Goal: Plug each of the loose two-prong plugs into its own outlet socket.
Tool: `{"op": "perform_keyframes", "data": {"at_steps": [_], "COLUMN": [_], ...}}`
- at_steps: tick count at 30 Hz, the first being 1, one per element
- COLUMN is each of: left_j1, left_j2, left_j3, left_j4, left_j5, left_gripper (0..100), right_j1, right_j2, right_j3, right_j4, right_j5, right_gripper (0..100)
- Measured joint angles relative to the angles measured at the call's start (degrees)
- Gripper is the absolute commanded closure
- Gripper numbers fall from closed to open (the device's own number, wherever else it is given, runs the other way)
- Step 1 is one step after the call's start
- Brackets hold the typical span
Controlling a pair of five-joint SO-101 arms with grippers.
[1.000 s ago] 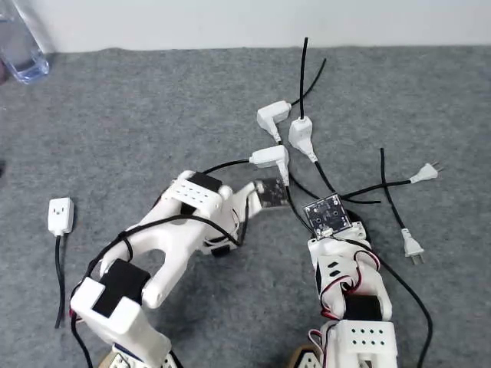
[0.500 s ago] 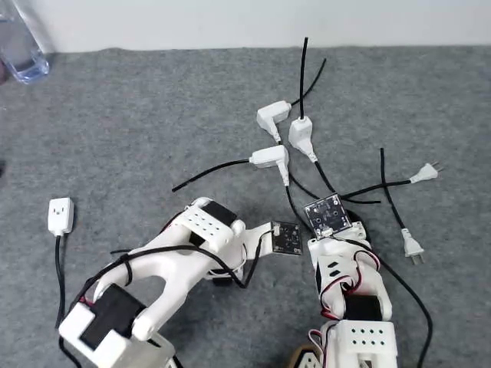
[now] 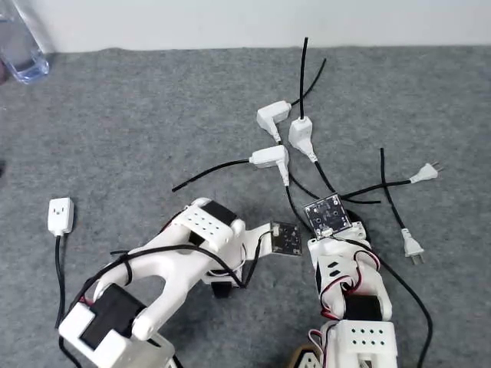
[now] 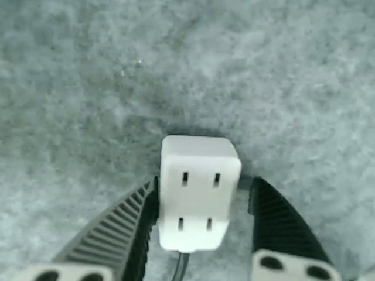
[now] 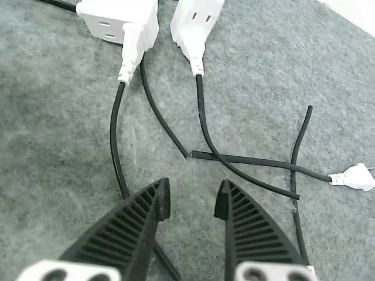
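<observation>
A white outlet socket (image 4: 196,199) lies face up on the grey carpet between the fingers of my left gripper (image 4: 205,182). One finger (image 4: 126,228) touches its side and the other (image 4: 281,228) stands a small gap off, so the gripper is open. Three more white sockets (image 3: 272,116) (image 3: 301,134) (image 3: 268,157) cluster at the back centre, and another (image 3: 60,215) lies far left. Two loose two-prong plugs (image 3: 424,172) (image 3: 413,247) lie on the right. My right gripper (image 5: 193,187) hovers open over black cords, holding nothing, short of two sockets (image 5: 117,20) (image 5: 196,17).
Black cords (image 3: 360,188) cross the carpet between the socket cluster and the plugs. A clear bottle (image 3: 19,50) stands at the back left corner. A white wall edge (image 3: 245,31) bounds the far side. One plug (image 5: 354,175) shows off to the side in the right wrist view.
My left arm has drawn back from near the socket cluster toward its base and then held nearly still. The right arm has not moved.
</observation>
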Motion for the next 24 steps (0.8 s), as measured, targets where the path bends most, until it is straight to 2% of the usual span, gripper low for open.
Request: {"op": "perform_keyframes", "data": {"at_steps": [4,11,17,20,24], "left_j1": [0.0,-0.1,-5.0,-5.5,-5.4], "left_j2": [0.1,0.1,0.1,0.1,-0.3], "left_j3": [-5.6,-12.1,-25.4,-30.0,-33.2], "left_j4": [6.3,11.4,20.9,26.2,29.2], "left_j5": [0.0,0.0,0.0,0.0,2.5], "left_gripper": [75,75,75,75,75], "right_j1": [0.0,0.0,0.0,0.0,0.0], "right_j2": [0.0,0.0,0.0,0.0,0.0], "right_j3": [0.0,0.0,0.0,0.0,0.0], "right_j4": [0.0,0.0,0.0,0.0,-0.1], "right_j5": [0.0,0.0,-0.1,0.0,0.0], "right_gripper": [86.2,86.2,86.2,86.2,86.2]}}
